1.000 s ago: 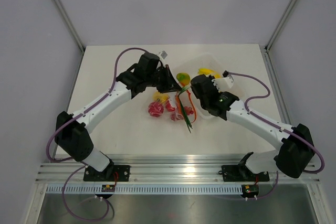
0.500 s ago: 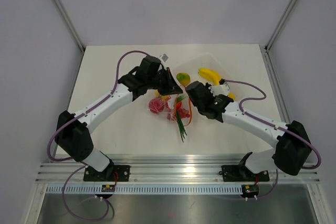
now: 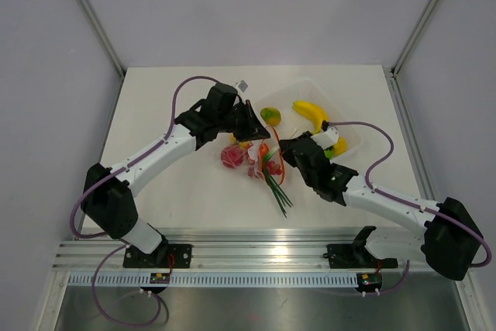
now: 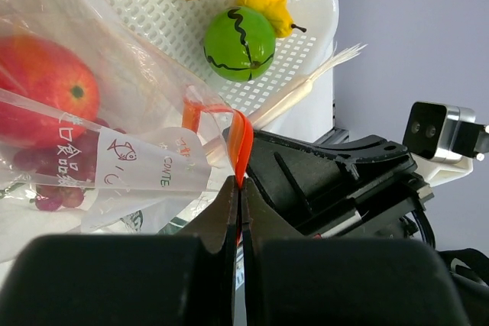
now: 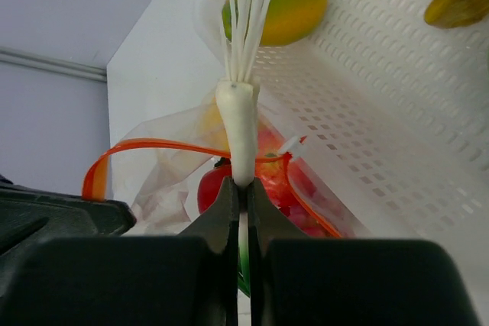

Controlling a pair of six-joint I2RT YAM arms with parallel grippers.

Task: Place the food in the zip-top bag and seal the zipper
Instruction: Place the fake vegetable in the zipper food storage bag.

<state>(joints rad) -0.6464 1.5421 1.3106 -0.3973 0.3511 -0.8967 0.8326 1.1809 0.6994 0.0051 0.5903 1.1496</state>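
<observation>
While the left gripper (image 4: pixel 239 191) has its fingers pressed together on the zipper (image 4: pixel 243 139), the strip rises from between the fingertips as a short orange-red loop. The bag (image 4: pixel 114 143) spreads away from that pinch point, with red fruit (image 4: pixel 42 85) inside it. Seen from above, the bag lies on the table (image 3: pixel 170 98) between the two grippers.

The right gripper (image 5: pixel 239 187) is clamped on the stalks (image 5: pixel 239 124) at their white root end. The root fibres fan out just beyond the fingertips, and the green ends (image 3: pixel 279 194) trail back toward the near edge. In the right wrist view the root end crosses the zipper loop at the bag's mouth; whether it is inside the mouth cannot be told.

The mango (image 5: pixel 286 5) sits beyond the stalk tip, inside the tray (image 5: pixel 397 112). A green fruit (image 4: pixel 240 43) lies in the tray.
</observation>
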